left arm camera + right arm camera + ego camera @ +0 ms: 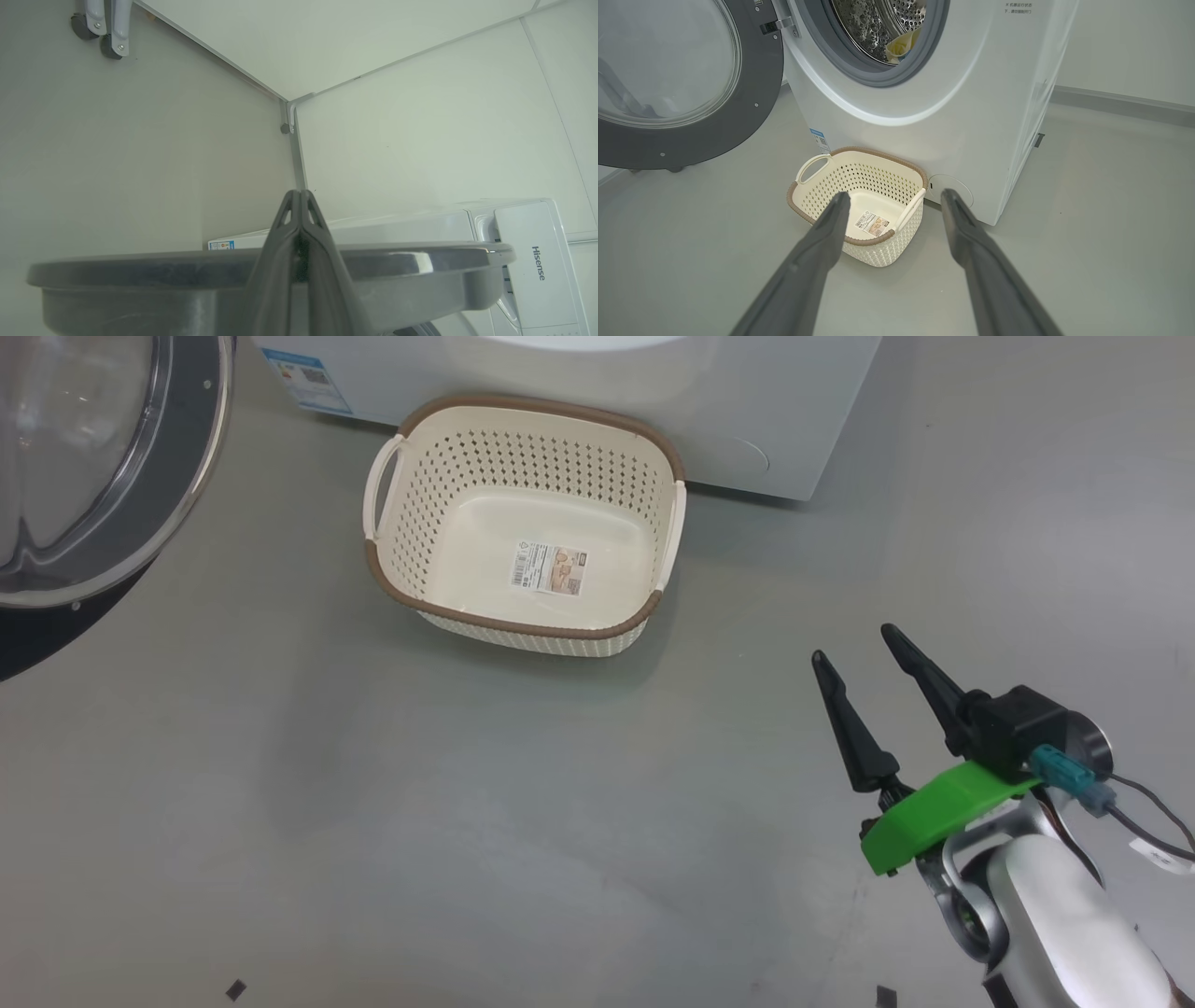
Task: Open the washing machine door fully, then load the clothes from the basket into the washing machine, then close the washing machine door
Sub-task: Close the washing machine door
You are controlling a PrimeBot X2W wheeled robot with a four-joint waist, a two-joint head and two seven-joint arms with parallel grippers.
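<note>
The washing machine (980, 116) stands at the far side of the grey floor (467, 803). The washing machine door (754, 93) hangs wide open to its left, inner side towards you. Inside the steel drum (873, 23) you can see the clothes (901, 43) — a pale yellow bundle low at the opening's near edge. The basket (560, 457) sits on the floor just in front of the machine, below the opening, with its label sticker (549, 569) on the bare bottom.

Your right gripper (852, 643) hovers at the near right, well apart from the basket, its jaws spread wide and holding nothing. Your left gripper (299, 192) has its fingers pressed together with nothing between them. In the left wrist view they cross the door's edge — you cannot tell whether they touch it.
</note>
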